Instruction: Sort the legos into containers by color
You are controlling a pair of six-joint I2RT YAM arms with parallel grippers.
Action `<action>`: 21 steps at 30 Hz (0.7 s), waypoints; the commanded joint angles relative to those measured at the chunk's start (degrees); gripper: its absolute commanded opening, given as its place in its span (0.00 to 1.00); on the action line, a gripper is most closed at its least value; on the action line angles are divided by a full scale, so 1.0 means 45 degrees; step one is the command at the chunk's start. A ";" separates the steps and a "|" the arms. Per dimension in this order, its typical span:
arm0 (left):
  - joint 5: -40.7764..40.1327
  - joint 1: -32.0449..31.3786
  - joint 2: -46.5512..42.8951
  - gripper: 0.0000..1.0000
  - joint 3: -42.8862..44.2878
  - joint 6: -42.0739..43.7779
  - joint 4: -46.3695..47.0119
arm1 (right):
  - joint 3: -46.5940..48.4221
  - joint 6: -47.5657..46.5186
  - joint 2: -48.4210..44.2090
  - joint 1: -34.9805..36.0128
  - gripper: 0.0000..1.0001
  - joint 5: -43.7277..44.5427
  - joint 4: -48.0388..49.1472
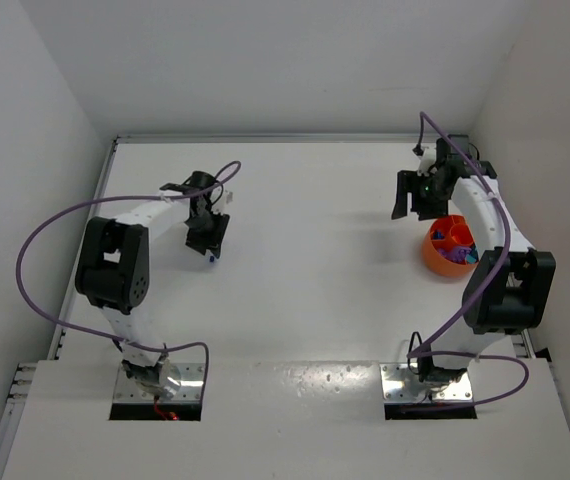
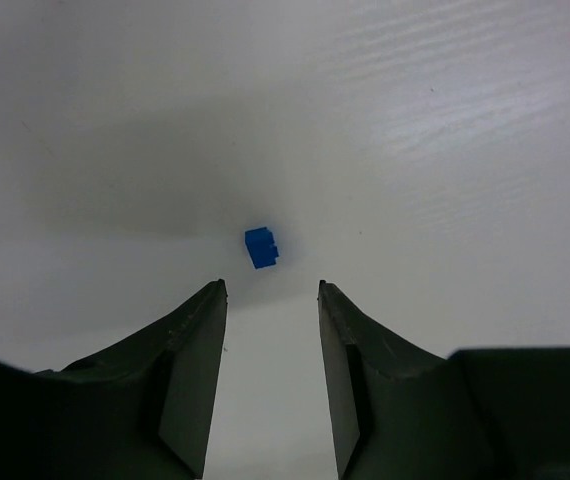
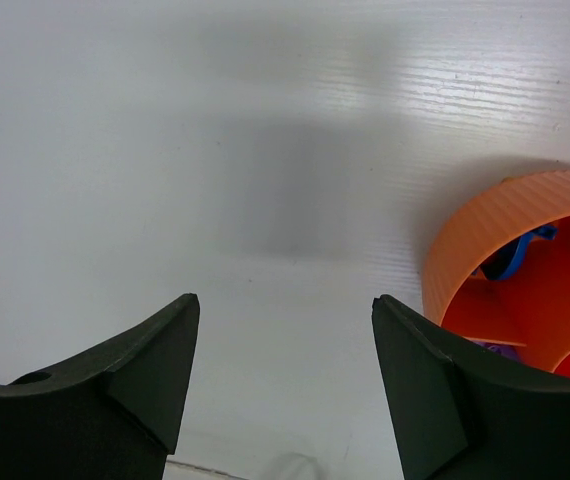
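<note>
A tiny blue lego [image 2: 261, 247] lies on the white table just ahead of my left gripper [image 2: 272, 289], which is open and empty; it also shows under that gripper in the top view [image 1: 211, 257]. My left gripper [image 1: 208, 236] hangs over the table's left half. The round orange tub [image 1: 449, 245] with dividers stands at the right and holds purple and blue legos. In the right wrist view the tub [image 3: 495, 235] is at the right edge, with a blue piece [image 3: 520, 250] inside. My right gripper [image 3: 285, 300] is open and empty, just left of the tub [image 1: 415, 198].
White walls enclose the table on the left, back and right. Purple cables loop from both arms [image 1: 35, 250]. The right arm's elbow [image 1: 507, 290] sits close beside the tub.
</note>
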 commanded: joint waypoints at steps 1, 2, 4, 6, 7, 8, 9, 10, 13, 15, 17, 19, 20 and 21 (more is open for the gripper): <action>-0.1612 -0.0359 -0.0264 0.47 -0.0043 -0.1719 0.0773 | 0.0231 -0.0083 -0.0161 0.0149 0.70 -0.0098 0.0158; -0.1767 -0.0359 -0.0127 0.46 -0.0043 -0.1720 0.0773 | 0.0230 -0.0083 -0.0161 0.0149 0.70 -0.0098 0.0158; -0.1886 -0.0475 0.0244 0.45 -0.0043 -0.1896 0.0773 | 0.0230 -0.0083 -0.0161 0.0149 0.70 -0.0098 0.0158; -0.1692 -0.0476 0.0438 0.43 0.0074 -0.2033 0.0773 | 0.0230 -0.0083 -0.0161 0.0149 0.70 -0.0098 0.0158; -0.1691 -0.0476 0.0614 0.42 0.0074 -0.2033 0.0773 | 0.0230 -0.0083 -0.0161 0.0149 0.70 -0.0098 0.0158; -0.1691 -0.0592 0.0616 0.42 0.0074 -0.2033 0.0773 | 0.0230 -0.0083 -0.0161 0.0149 0.70 -0.0098 0.0158; -0.1691 -0.0593 0.0771 0.40 0.0074 -0.2033 0.0773 | 0.0230 -0.0083 -0.0161 0.0149 0.70 -0.0098 0.0274; -0.1691 -0.0593 0.0888 0.40 0.0074 -0.2033 0.0773 | 0.0230 -0.0083 -0.0161 0.0149 0.70 -0.0098 0.0275; -0.1691 -0.0593 0.0890 0.39 -0.0219 -0.2033 0.0889 | 0.0230 -0.0083 -0.0161 0.0149 0.70 -0.0098 0.0275; -0.1555 -0.0593 0.1007 0.38 -0.0219 -0.2033 0.0891 | 0.0230 -0.0083 -0.0161 0.0149 0.70 -0.0098 0.0275; -0.1554 -0.0593 0.1124 0.35 -0.0219 -0.2033 0.0891 | 0.0230 -0.0083 -0.0161 0.0149 0.70 -0.0098 0.0392; -0.1554 -0.0593 0.1474 0.33 -0.0219 -0.2033 0.0891 | 0.0230 -0.0083 -0.0161 0.0149 0.70 -0.0215 0.0392; -0.1554 -0.0593 0.1476 0.32 -0.0219 -0.2033 0.0891 | 0.0230 -0.0083 -0.0161 0.0149 0.70 -0.0215 0.0392; -0.1554 -0.0593 0.1592 0.29 -0.0103 -0.2033 0.0891 | 0.0230 -0.0083 -0.0161 0.0149 0.70 -0.0215 0.0392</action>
